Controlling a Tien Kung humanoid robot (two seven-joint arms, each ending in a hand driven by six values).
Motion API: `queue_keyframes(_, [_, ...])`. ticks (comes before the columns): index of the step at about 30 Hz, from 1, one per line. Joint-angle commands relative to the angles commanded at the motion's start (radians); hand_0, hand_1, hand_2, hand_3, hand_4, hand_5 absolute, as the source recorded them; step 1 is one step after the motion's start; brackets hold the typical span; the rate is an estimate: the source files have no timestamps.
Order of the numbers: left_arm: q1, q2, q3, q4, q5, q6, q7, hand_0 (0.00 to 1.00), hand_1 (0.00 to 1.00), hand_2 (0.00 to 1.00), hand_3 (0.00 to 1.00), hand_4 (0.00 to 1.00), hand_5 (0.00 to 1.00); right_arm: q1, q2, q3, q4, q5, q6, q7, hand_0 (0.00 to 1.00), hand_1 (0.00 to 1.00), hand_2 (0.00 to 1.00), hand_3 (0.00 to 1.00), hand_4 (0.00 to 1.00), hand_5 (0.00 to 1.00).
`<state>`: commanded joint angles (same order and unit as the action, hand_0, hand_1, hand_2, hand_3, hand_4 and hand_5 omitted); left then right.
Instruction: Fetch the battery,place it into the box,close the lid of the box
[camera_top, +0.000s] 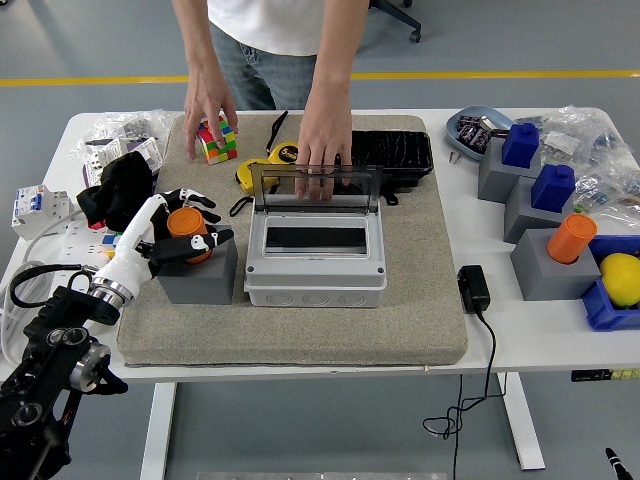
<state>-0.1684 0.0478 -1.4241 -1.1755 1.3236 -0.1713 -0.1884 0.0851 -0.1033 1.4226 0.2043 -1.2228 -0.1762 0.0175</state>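
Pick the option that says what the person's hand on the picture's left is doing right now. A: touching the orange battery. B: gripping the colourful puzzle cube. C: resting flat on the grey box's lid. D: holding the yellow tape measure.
B: the person's hand is closed over the colourful puzzle cube at the mat's far left, while the person's other hand rests on the open lid of the grey box.
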Motion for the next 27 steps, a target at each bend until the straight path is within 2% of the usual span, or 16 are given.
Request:
queue_keyframes(5, [0.002,0.000,0.004,0.002,-0.014,0.016,-0.008,0.362,0.481,0.360,0.416,0.998,0.002,-0.002,0.000,0.001,0.000,-0.001,0.000,0.000,0.863,0.848,0.803,0.823,0.998,0.998])
queue_keyframes(6, [0.003,0.000,0.005,0.002,-0.018,0.021,-0.010,0.311,0.432,0.332,0.382,0.998,0.002,-0.002,0.000,0.002,0.001,-0.001,0.000,0.000,0.864,0.848,0.803,0.823,0.998,0.998])
queue_keyframes(11, [0.004,-0.001,0.008,0.007,-0.035,0.033,-0.015,0.311,0.432,0.332,0.382,0.998,0.002,-0.002,0.000,0.008,0.001,-0.004,0.000,-0.001,0.864,0.848,0.803,0.823,0.998,0.998])
queue_keyframes(12, [0.004,0.000,0.009,0.007,-0.038,0.035,-0.016,0.262,0.393,0.291,0.328,0.998,0.002,-0.002,0.000,0.009,0.001,-0.005,0.000,-0.001,0.863,0.848,0.803,0.822,0.998,0.998])
queue_keyframes(17, [0.005,0.000,0.014,0.009,-0.050,0.041,-0.017,0.262,0.393,0.291,0.328,0.998,0.002,-0.004,0.000,0.016,0.001,-0.008,0.000,-0.001,0.863,0.848,0.803,0.822,0.998,0.998])
queue_keyframes(18, [0.005,0.000,0.015,0.010,-0.053,0.043,-0.018,0.206,0.329,0.250,0.272,0.998,0.002,-0.004,0.000,0.017,0.001,-0.009,-0.001,-0.001,0.863,0.848,0.803,0.822,0.998,0.998])
queue_keyframes(23, [0.007,0.000,0.037,0.013,-0.077,0.065,-0.025,0.206,0.329,0.250,0.272,0.998,0.002,-0.005,-0.001,0.028,0.002,-0.015,-0.001,-0.002,0.863,0.848,0.803,0.822,0.998,0.998])
queue_keyframes(24, [0.007,0.000,0.043,0.014,-0.085,0.070,-0.027,0.159,0.221,0.197,0.209,0.998,0.002,-0.004,-0.001,0.030,0.003,-0.016,-0.001,-0.002,0.863,0.848,0.802,0.822,0.998,0.998])
queue_keyframes(27, [0.007,-0.001,0.062,0.017,-0.106,0.082,-0.032,0.159,0.221,0.197,0.209,0.998,0.002,-0.003,-0.001,0.036,0.002,-0.019,-0.001,-0.002,0.863,0.848,0.802,0.822,0.998,0.998])
